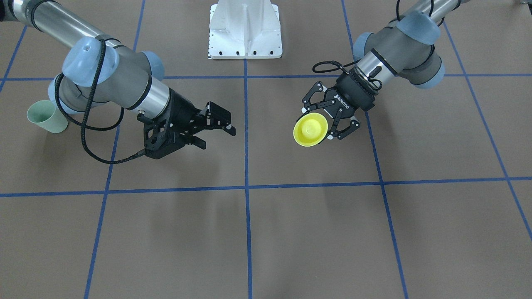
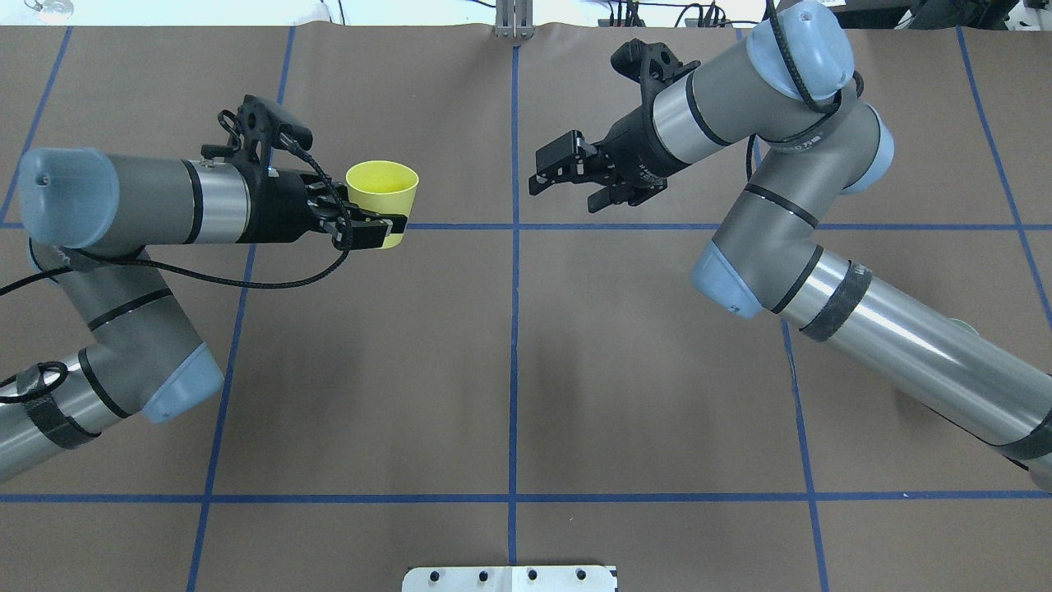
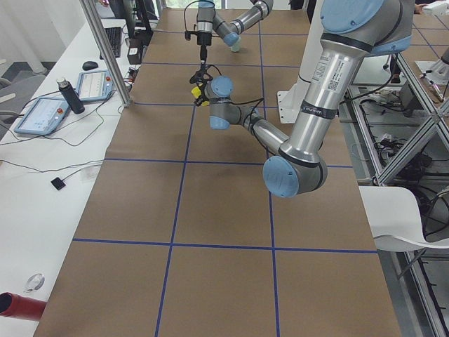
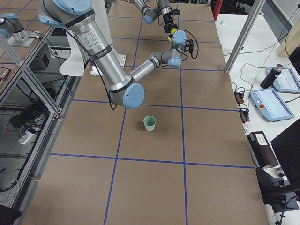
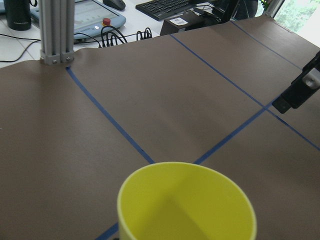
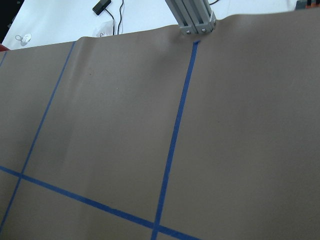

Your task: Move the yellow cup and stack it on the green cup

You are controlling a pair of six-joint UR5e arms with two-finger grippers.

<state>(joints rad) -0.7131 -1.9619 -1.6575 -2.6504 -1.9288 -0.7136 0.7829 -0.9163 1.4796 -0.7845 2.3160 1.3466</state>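
Grips the yellow cup (image 1: 309,129) in the left gripper (image 1: 316,123). Holds the right gripper (image 1: 218,136) spread, empty, left of the green cup (image 1: 45,117) on the table (image 1: 291,232).

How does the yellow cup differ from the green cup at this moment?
The yellow cup is bright yellow; the green cup is pale mint. The yellow cup is clamped in the left gripper, seemingly above the table; the green cup stands free on the table. The yellow cup is on the robot's left, the green cup on its right. The green cup is upright, the yellow cup tipped; both are tapered, without handles.
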